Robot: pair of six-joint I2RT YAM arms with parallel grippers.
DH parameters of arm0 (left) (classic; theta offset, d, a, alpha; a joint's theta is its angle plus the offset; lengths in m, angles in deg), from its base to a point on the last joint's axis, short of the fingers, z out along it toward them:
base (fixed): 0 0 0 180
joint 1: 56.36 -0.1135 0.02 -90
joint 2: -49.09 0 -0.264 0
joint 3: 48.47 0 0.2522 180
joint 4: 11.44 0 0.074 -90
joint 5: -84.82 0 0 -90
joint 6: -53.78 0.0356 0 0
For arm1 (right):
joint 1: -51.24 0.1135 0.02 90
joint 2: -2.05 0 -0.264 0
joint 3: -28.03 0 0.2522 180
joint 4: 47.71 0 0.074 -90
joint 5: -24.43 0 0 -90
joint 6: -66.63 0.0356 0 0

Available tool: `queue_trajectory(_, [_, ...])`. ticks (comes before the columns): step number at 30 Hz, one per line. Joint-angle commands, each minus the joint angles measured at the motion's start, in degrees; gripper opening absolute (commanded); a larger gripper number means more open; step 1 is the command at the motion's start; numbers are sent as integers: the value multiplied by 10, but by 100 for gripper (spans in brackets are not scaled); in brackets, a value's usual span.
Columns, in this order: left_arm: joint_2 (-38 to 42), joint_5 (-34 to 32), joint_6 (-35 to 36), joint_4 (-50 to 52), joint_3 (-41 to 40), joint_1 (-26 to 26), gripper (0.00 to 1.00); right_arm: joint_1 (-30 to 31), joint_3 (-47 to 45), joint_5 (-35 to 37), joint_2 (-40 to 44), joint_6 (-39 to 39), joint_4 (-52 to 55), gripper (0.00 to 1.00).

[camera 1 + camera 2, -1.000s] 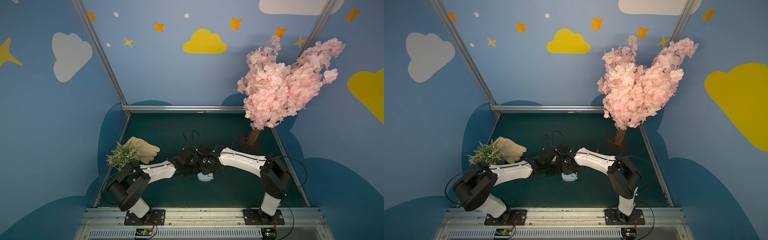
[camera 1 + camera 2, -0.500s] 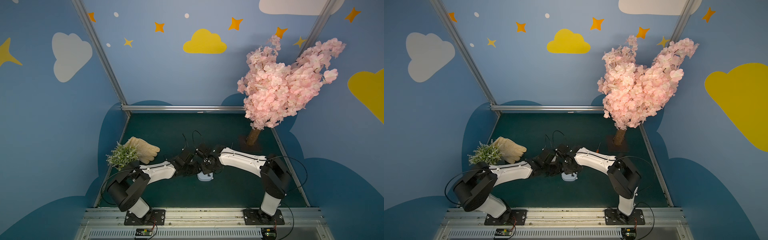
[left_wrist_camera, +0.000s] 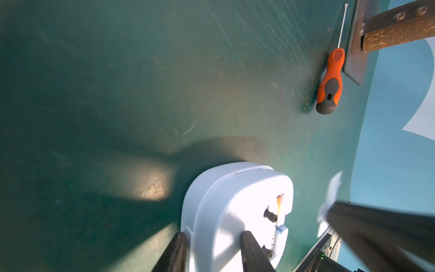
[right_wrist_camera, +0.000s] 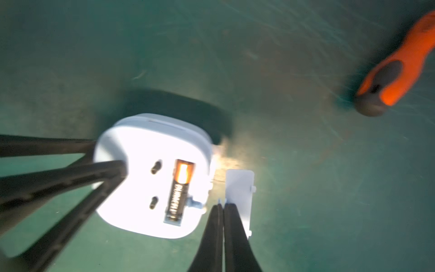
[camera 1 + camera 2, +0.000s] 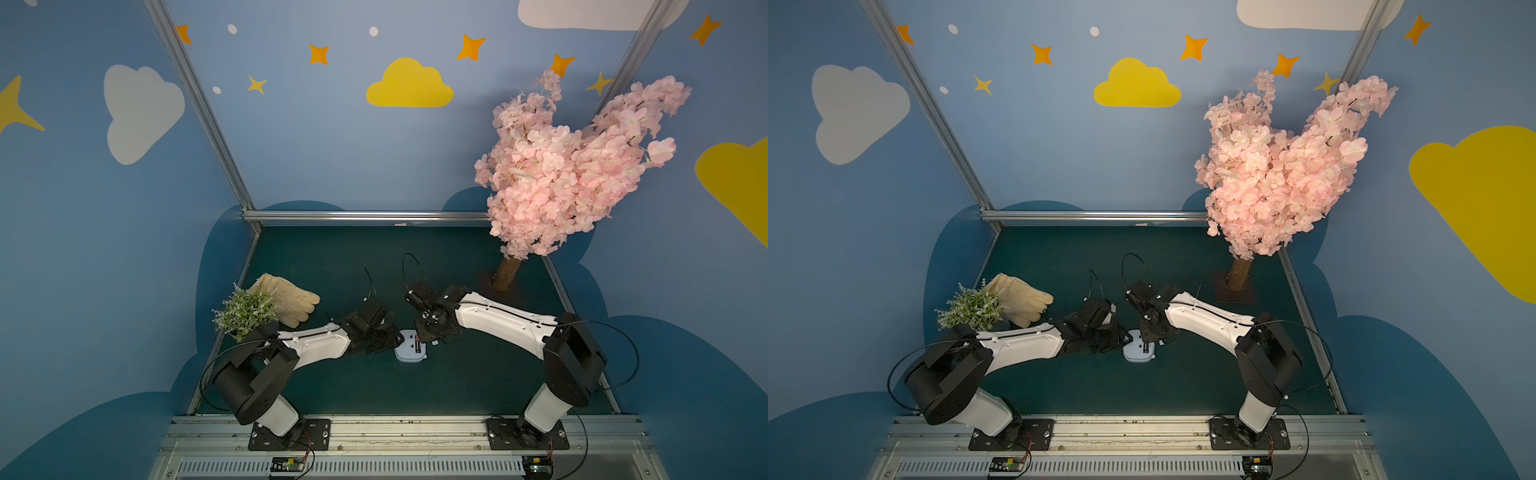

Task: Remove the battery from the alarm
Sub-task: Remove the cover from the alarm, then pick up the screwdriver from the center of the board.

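In both top views the alarm [image 5: 410, 352] lay face down on the green mat [image 5: 374, 386] between the two arms. Its back compartment was open, and the battery [image 5: 417, 345] showed as a dark sliver inside. The left gripper [image 5: 395, 340] was at one side of it and the right gripper [image 5: 428, 338] at the other. A glove [image 5: 291, 297] and a small plant [image 5: 245, 311] sat near the left arm. A pink blossom tree [image 5: 573, 174] stood at the far corner, against blue walls [image 5: 311, 145] painted with clouds and stars.

In the left wrist view, the left gripper [image 3: 213, 235] stood partly apart and clamped the alarm's [image 3: 235, 200] edge, one finger on the rim and one on the back. A screwdriver [image 3: 329, 82] lay well apart.

In the right wrist view, the battery [image 4: 179, 188] filled the compartment. The cover [image 4: 240, 188] lay just beside the alarm. The right gripper [image 4: 222, 207] had its jaws pressed together at the cover's edge; whether it pinched the cover was unclear.
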Motion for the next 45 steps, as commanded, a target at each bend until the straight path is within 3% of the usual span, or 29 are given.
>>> queue_trajectory(1, [7,-15,7,59,-19,-2,40,-28,-37,6,32,-13,9,7])
queue_trajectory(6, [29,-24,8,76,-19,-2,40,-66,-98,-21,55,-23,-34,8])
queue_trajectory(11, [54,-34,11,95,-16,-2,41,-88,-119,-38,58,-44,-62,33])
queue_trajectory(19, [95,-61,21,137,-10,-4,44,-155,-81,16,61,-80,-48,56])
queue_trajectory(23, [101,-65,23,140,-12,-8,45,-199,-51,14,31,-98,-59,74])
queue_trajectory(27, [97,-62,25,139,-10,-10,46,-227,-24,-5,-10,-112,-81,80])
queue_trajectory(29, [94,-59,25,137,-9,-12,48,-239,-5,-18,-39,-119,-85,80])
queue_trajectory(36, [98,-58,25,139,-10,-15,84,-252,43,-47,-116,-133,-91,66])
queue_trajectory(40, [106,-59,23,145,-10,-15,100,-253,46,-64,-140,-135,-93,46])
queue_trajectory(45, [127,-58,23,151,-10,-15,100,-240,33,-65,-127,-136,-93,13])
